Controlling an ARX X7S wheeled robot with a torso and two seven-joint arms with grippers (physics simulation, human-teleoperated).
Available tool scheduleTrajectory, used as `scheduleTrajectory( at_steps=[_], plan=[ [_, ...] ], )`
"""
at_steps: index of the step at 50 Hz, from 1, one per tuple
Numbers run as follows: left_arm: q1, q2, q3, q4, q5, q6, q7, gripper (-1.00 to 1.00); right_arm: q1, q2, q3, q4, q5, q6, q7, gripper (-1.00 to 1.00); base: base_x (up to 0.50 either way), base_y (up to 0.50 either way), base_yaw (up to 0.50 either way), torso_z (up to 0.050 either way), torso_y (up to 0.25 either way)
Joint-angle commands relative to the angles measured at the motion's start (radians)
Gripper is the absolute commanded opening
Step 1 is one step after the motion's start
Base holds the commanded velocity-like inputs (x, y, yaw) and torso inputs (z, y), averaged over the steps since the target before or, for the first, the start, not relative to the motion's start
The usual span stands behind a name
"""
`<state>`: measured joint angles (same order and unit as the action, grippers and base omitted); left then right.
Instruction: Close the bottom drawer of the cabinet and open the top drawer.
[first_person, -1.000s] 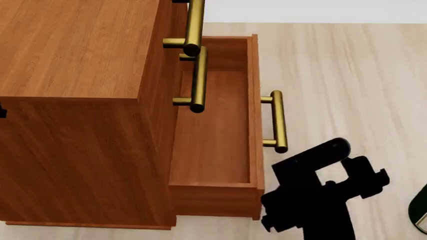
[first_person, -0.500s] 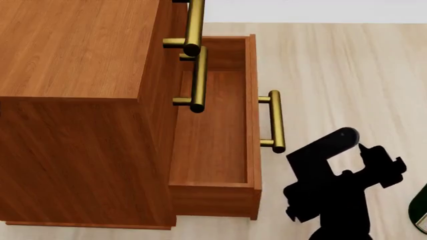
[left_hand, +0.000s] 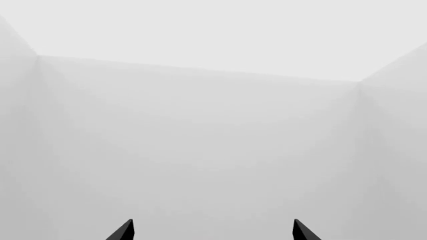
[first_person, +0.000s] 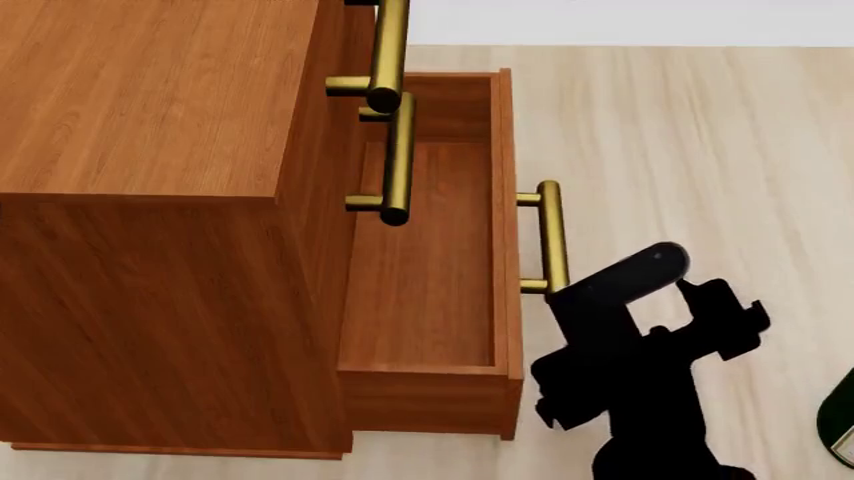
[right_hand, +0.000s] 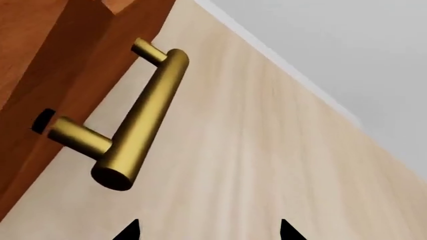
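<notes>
The reddish-brown cabinet (first_person: 147, 200) fills the left of the head view. Its bottom drawer (first_person: 427, 270) stands pulled far out and is empty inside, with its brass handle (first_person: 550, 230) facing right. The top drawer's handle (first_person: 390, 50) and the middle one (first_person: 398, 160) sit close against the cabinet front. My right gripper (first_person: 667, 290) is open, right beside the near end of the bottom handle (right_hand: 143, 117), with nothing between its tips (right_hand: 208, 232). My left gripper (left_hand: 212, 232) is open and sees only grey walls. It does not show in the head view.
Pale wood floor (first_person: 694, 130) spreads to the right of the cabinet up to a grey wall. A dark green object (first_person: 841, 420) pokes in at the right edge, close to my right arm.
My right gripper swung right and away, then came back left against the near end of the bottom drawer's handle. The bottom drawer slid slightly inward.
</notes>
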<state>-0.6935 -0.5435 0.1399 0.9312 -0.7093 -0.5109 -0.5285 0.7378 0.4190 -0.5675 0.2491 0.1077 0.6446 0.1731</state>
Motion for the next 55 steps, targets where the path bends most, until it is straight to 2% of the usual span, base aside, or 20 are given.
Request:
scheduleTrajectory(
  at_steps=[1, 55],
  plan=[
    [-0.007, -0.003, 0.004, 0.003, -0.007, -0.002, -0.007, 1.0, 0.008, -0.018, 0.007, 0.003, 0.024, -0.028, -0.025, 1.0, 0.0, 0.0, 0.0, 0.0, 0.0],
    [-0.008, -0.025, 0.015, 0.003, -0.017, 0.018, -0.022, 1.0, 0.023, -0.095, -0.021, -0.031, 0.121, -0.096, -0.152, 1.0, 0.0, 0.0, 0.0, 0.0, 0.0]
  ],
)
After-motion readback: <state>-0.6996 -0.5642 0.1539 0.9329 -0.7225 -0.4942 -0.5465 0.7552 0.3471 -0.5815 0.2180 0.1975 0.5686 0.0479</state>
